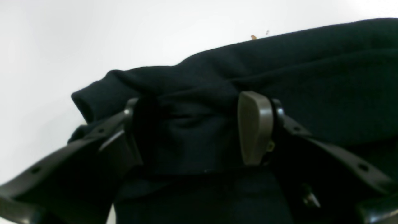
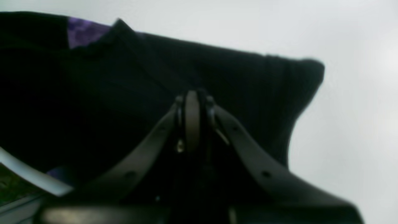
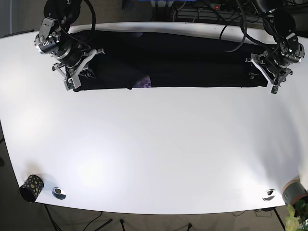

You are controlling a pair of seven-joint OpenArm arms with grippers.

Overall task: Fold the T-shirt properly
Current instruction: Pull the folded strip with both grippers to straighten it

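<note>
T-shirt (image 3: 192,60): far edge at the top of the base view runs under cables; its folds merge into one dark mass.
Left gripper (image 1: 192,130): lower frame of the left wrist view cuts off its arms; the left finger is lost against dark cloth.
Right gripper (image 2: 192,119): whole right wrist view is blurred; whether cloth lies between the pads cannot be told.
Purple patch (image 2: 84,31): pattern unreadable.
Cup (image 3: 31,187): lower left of base view, markings too small to read.
</note>
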